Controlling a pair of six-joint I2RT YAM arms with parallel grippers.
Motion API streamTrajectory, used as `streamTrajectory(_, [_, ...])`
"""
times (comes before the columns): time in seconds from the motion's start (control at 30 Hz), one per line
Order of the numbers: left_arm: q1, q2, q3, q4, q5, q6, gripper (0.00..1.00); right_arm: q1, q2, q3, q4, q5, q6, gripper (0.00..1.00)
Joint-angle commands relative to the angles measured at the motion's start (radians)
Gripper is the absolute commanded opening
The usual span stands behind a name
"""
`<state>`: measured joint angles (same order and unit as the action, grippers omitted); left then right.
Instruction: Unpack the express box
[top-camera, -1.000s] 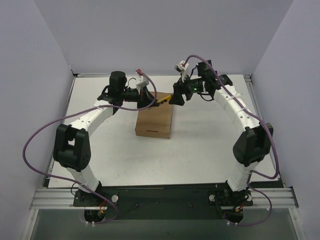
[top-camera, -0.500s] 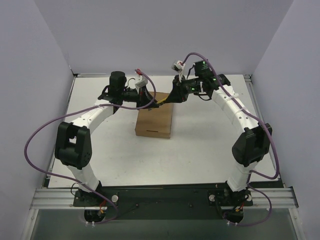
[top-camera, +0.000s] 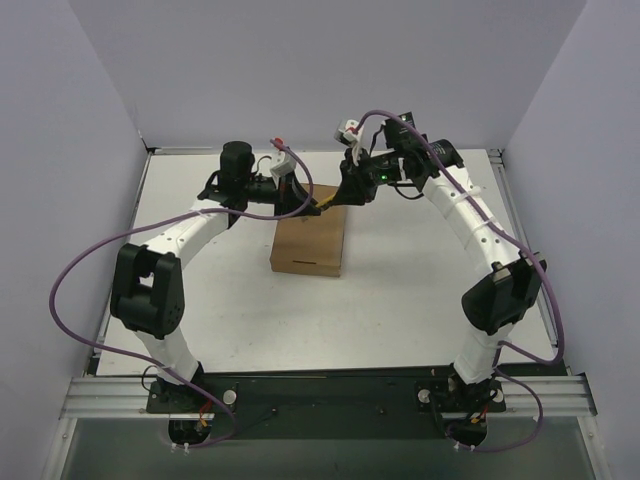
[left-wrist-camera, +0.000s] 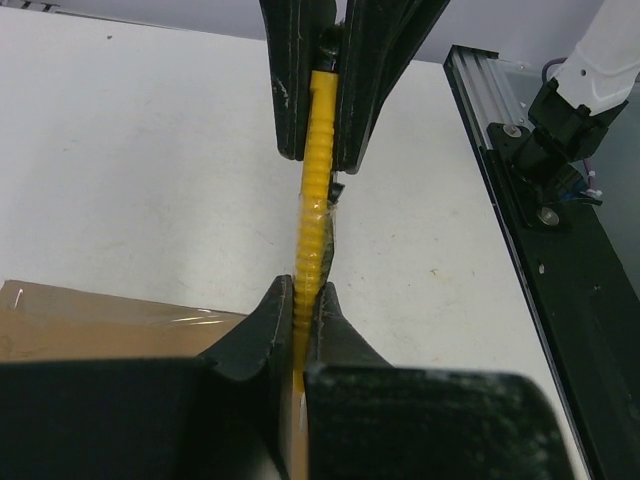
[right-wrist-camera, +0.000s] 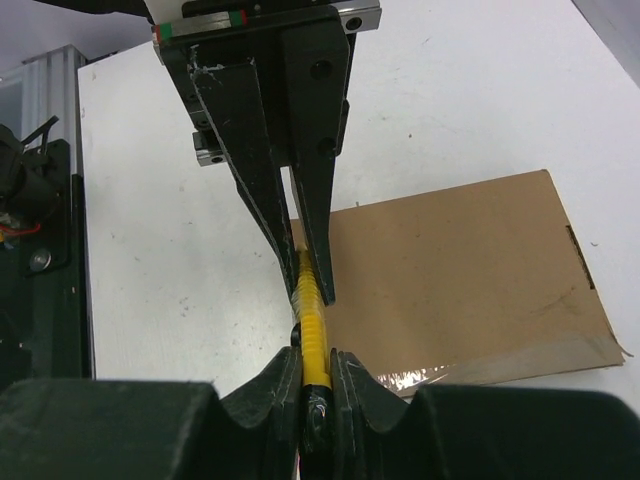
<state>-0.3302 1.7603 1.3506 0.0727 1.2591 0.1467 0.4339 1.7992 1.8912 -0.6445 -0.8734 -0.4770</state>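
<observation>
The flat brown cardboard mailer box (top-camera: 310, 243) lies on the white counter (top-camera: 420, 290). Over its far end, a ribbed yellow plastic knife (left-wrist-camera: 312, 215) is clamped endwise by left jaws and right jaws alike, crosswise to its length.

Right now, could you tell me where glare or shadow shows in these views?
Left wrist: clear tape on the express box glints. Right wrist: the tape shines along one box edge. Top external: even light, faint shadows.

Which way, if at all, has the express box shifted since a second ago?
No. In the top view the express box lies at the same spot and angle relative to the left edge of the table.
</observation>
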Motion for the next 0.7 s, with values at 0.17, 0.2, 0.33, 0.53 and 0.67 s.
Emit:
streamTrajectory(0.17, [0.014,0.051,0.004,0.481,0.037,-0.501,0.00,-0.020,0.032,0.072,0.019,-0.071,0.098,0.45])
streamTrajectory(0.2, [0.011,0.054,0.001,0.501,0.046,-0.513,0.00,-0.021,0.032,0.069,0.031,-0.094,0.107,0.48])
streamTrajectory(0.33, [0.008,0.073,0.002,0.522,0.056,-0.556,0.00,-0.024,0.035,0.062,0.074,-0.108,0.158,0.52])
streamTrajectory(0.53, [0.006,0.088,0.012,0.555,0.059,-0.584,0.00,-0.020,0.052,0.062,0.124,-0.121,0.215,0.50])
streamTrajectory(0.67, [0.006,0.091,0.016,0.581,0.051,-0.608,0.00,-0.018,0.063,0.052,0.135,-0.131,0.230,0.48])
